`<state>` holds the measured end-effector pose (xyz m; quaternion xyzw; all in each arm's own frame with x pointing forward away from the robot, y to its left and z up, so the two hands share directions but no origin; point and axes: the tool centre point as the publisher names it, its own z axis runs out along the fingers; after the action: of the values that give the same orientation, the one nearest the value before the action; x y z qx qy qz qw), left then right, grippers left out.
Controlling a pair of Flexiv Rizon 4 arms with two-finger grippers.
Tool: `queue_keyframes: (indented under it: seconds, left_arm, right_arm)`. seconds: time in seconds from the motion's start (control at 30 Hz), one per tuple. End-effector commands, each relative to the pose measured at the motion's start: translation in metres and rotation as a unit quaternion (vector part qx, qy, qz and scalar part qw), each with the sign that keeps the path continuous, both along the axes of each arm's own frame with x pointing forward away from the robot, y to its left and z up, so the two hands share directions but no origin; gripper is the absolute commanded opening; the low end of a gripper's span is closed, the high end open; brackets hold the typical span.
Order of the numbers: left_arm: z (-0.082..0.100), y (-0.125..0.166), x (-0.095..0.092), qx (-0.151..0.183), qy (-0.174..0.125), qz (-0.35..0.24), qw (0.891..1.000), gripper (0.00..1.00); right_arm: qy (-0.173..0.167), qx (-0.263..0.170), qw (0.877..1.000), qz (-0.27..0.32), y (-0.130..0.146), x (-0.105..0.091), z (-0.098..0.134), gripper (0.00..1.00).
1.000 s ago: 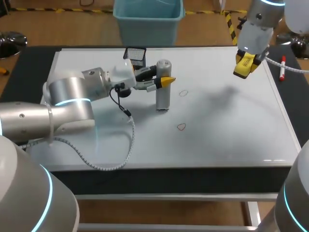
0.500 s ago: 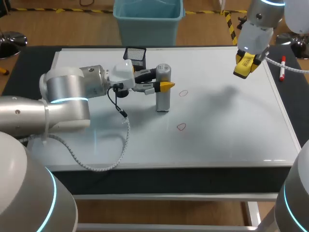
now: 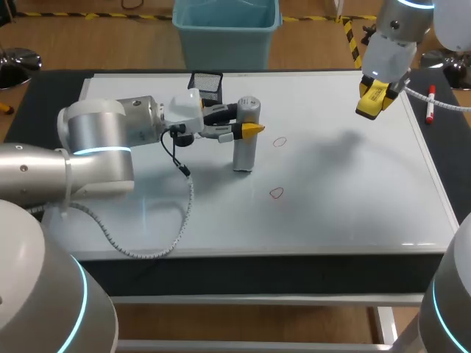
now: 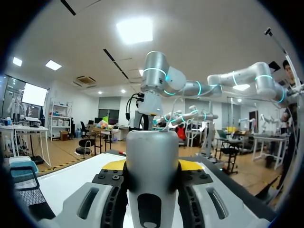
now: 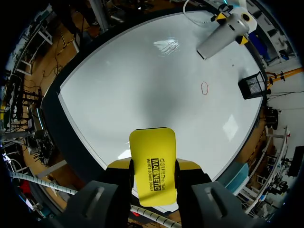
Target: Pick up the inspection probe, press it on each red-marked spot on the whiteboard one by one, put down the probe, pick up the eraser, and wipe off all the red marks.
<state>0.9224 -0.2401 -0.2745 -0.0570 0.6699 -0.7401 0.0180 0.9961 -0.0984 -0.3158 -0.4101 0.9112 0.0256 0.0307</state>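
The left arm comes in from the left of the head view and lies low over the whiteboard. The left gripper is clenched on the inspection probe, a silver cylinder with a rounded top. In the left wrist view the probe fills the space between the two yellow-tipped fingers, which press on it from both sides near its upper part. The probe stands almost upright with a slight tilt. Its lower end seems to touch the board, though the head view does not settle whether it rests there or hangs just above.

Two small red rings are drawn on the board. The far red mark lies near the probe, on its right. The near red mark lies closer to the board's front edge, apart from the probe's foot.

The right arm hangs above the far right corner of the board, well apart from the probe. The right gripper grasps the yellow eraser, held flat between its fingers.

A black mesh basket stands at the far edge of the board, just behind the left gripper. A red-capped marker pen lies on the black table beside the board's right edge.
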Motion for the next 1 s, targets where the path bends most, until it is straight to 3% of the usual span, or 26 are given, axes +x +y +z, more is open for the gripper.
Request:
queue_keyframes:
  seconds: [0.03, 0.43, 0.8, 1.0]
  left_arm:
    - [0.001, 0.0, 0.0, -0.001, 0.0, 0.0, 1.0, 0.0]
    - [0.002, 0.001, 0.0, -0.002, -0.002, 0.0, 1.0, 0.0]
    - [0.034, 0.01, 0.003, -0.023, -0.046, 0.015, 0.999, 0.0]
    - [0.041, 0.03, 0.004, -0.023, -0.055, 0.029, 0.998, 0.0]
  right_arm:
    - [0.001, -0.002, 1.0, 0.001, 0.0, 0.001, 0.001, 0.0]
    - [0.001, -0.002, 1.0, 0.001, 0.0, 0.001, 0.001, 0.0]
    - [0.001, -0.002, 1.0, 0.001, 0.0, 0.001, 0.001, 0.0]
    - [0.001, -0.002, 1.0, 0.001, 0.0, 0.001, 0.001, 0.0]
